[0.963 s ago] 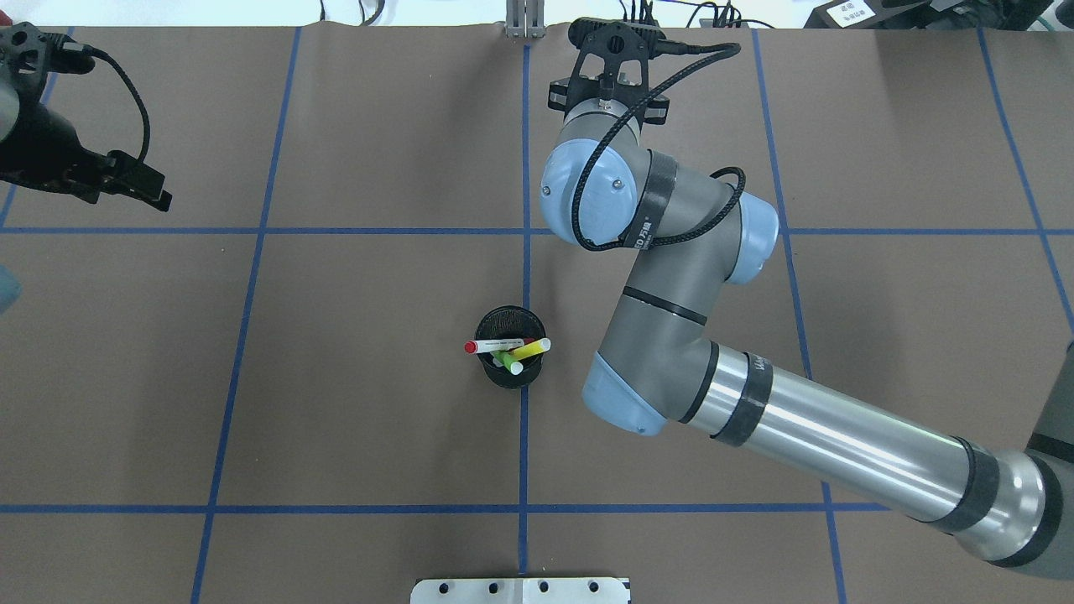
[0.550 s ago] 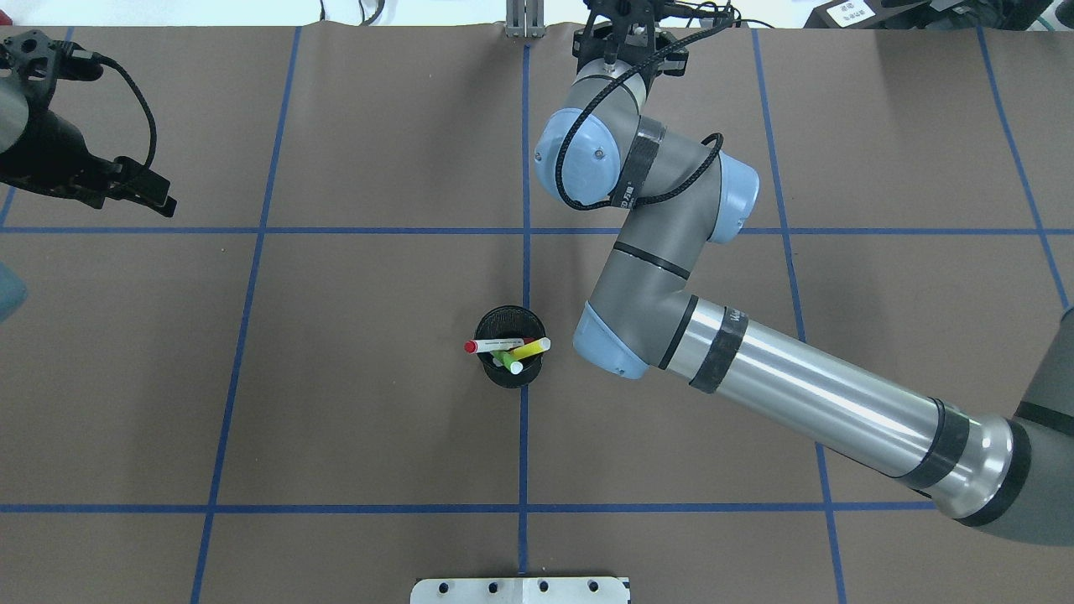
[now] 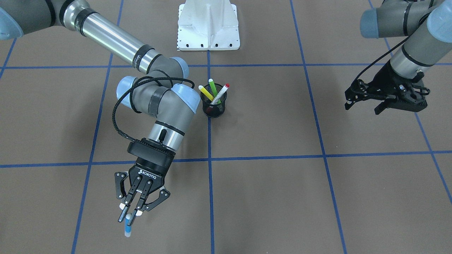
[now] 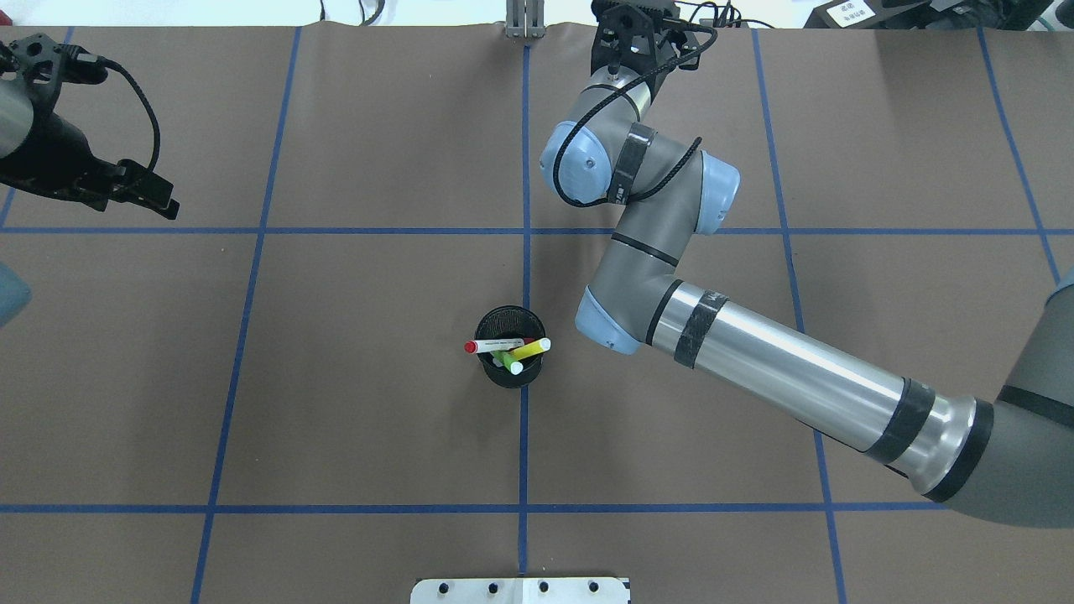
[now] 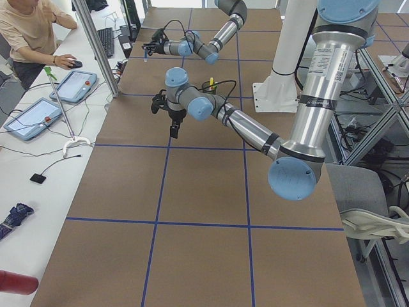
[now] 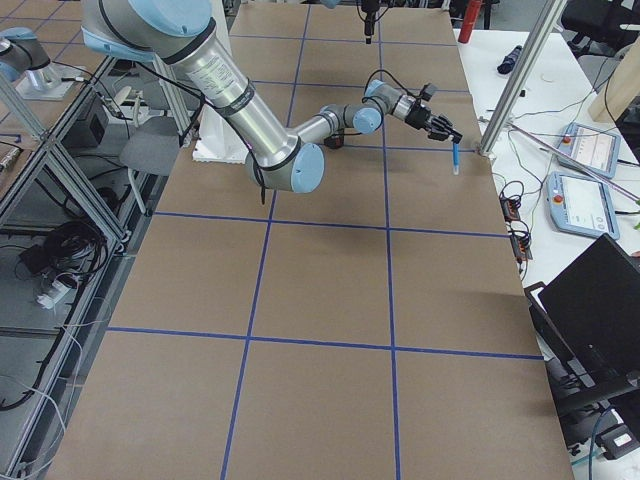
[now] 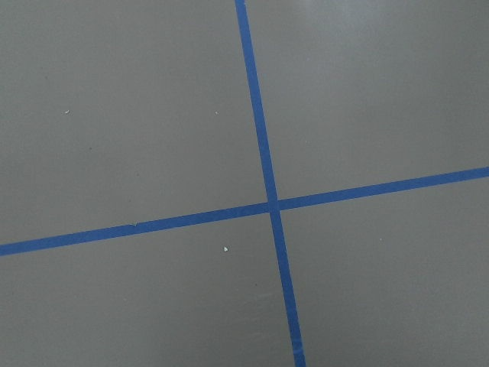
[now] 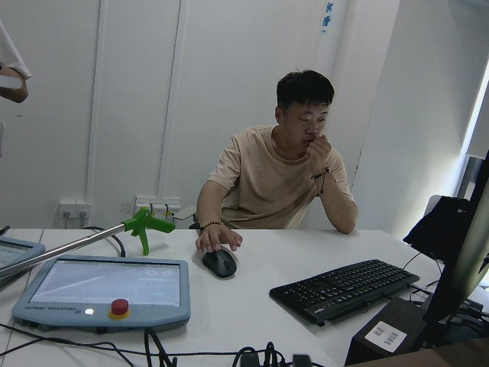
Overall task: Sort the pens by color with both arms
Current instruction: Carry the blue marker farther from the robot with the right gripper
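A black mesh cup (image 4: 509,373) stands at the table's middle and holds three pens: a white one with a red cap (image 4: 495,345), a yellow one (image 4: 530,349) and a green one (image 4: 506,361). The cup (image 3: 214,106) also shows in the front view. My right gripper (image 3: 128,217) is stretched out far from the base and is shut on the blue pen (image 3: 127,231), which hangs upright well above the paper. The side view shows that pen (image 6: 455,155) too. My left gripper (image 3: 363,106) is open and empty, well off to the cup's side; it also shows in the overhead view (image 4: 155,197).
The table is covered in brown paper with a blue tape grid (image 4: 524,231). The white pedestal base (image 3: 208,26) stands at the robot's side. Beyond the far edge is a desk with teach pendants (image 5: 80,86) and an operator (image 5: 29,35). The right arm's long links (image 4: 780,369) reach over the table's right half.
My right arm has stretched farther out toward the table's far edge, its wrist sliding up past that edge in the overhead view. The left gripper has drifted only slightly. The cup's pens have not moved.
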Motion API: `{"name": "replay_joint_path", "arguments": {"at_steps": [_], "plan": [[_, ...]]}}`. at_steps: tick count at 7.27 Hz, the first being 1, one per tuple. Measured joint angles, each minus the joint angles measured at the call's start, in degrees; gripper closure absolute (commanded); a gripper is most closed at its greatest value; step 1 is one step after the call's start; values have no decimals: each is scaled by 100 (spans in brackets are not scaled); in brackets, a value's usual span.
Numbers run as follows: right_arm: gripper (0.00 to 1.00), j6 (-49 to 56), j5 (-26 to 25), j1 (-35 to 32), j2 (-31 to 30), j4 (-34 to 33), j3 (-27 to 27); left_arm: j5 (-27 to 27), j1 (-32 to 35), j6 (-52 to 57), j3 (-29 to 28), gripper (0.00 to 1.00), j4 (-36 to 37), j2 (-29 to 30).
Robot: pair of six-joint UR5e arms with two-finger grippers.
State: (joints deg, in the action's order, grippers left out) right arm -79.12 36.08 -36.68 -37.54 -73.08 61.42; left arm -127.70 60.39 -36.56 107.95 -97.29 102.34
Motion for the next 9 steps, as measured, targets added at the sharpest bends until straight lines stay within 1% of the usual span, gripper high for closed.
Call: {"name": "replay_joint_path", "arguments": {"at_steps": [1, 2, 3, 7, 9], "plan": [[72, -281, -51, 50, 17, 85, -121, 0, 0, 4, -7, 0, 0, 6], [28, -523, -78, 113, 6, 116, -164, 0, 0, 12, -18, 0, 0, 16], [2, -654, -134, 182, -17, 129, -177, 0, 0, 16, -30, 0, 0, 28], [2, -721, -258, 326, -53, 135, -102, 0, 0, 16, -37, 0, 0, 43], [1, -717, -164, 334, -138, 138, 173, 0, 0, 8, -29, 0, 2, 69]]}}
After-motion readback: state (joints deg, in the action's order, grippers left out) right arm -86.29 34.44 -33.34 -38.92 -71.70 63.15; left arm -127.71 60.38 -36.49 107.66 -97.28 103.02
